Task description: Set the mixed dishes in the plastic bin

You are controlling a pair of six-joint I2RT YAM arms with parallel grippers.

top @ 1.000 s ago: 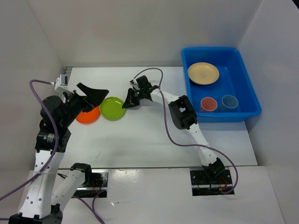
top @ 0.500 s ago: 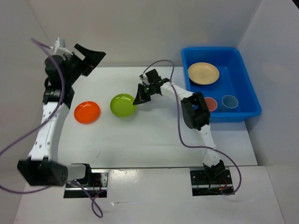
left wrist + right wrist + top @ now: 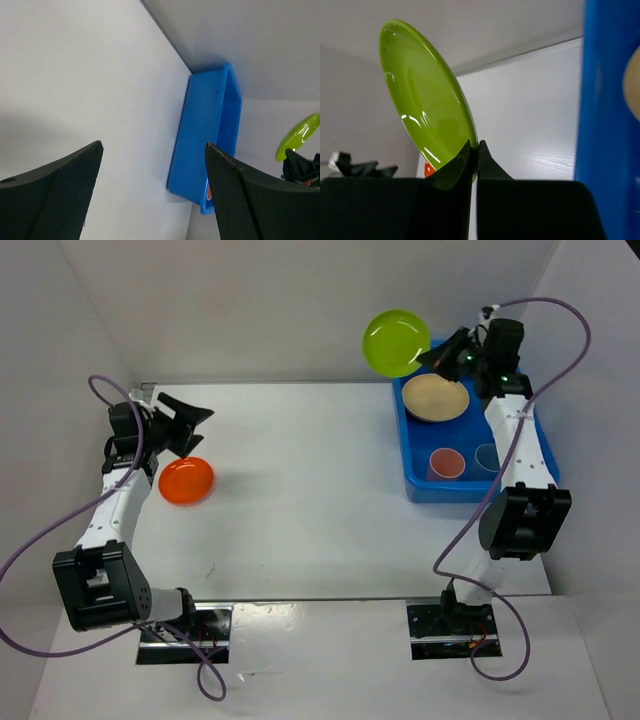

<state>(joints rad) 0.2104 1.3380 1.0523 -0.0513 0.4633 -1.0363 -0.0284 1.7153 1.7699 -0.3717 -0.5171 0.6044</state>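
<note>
My right gripper (image 3: pixel 440 358) is shut on the rim of the lime green plate (image 3: pixel 396 343) and holds it high in the air beside the blue bin's (image 3: pixel 528 420) far left corner. In the right wrist view the plate (image 3: pixel 425 100) stands on edge between the fingers (image 3: pixel 462 162). The bin holds a beige plate (image 3: pixel 435 398), a pink cup (image 3: pixel 445 463) and a blue cup (image 3: pixel 490 457). The orange plate (image 3: pixel 187 480) lies on the table at the left. My left gripper (image 3: pixel 190 425) is open and empty, high above the table, behind the orange plate. The left wrist view shows the bin (image 3: pixel 210 135) far off.
White walls stand on the left, back and right of the white table (image 3: pixel 310 510). The bin sits against the right wall. The left arm's cable (image 3: pixel 30 550) loops at the left edge. No other dishes show.
My right gripper has lifted the lime green plate off the table and carried it right, up to the bin's far left corner. My left gripper came lower, still high behind the orange plate.
</note>
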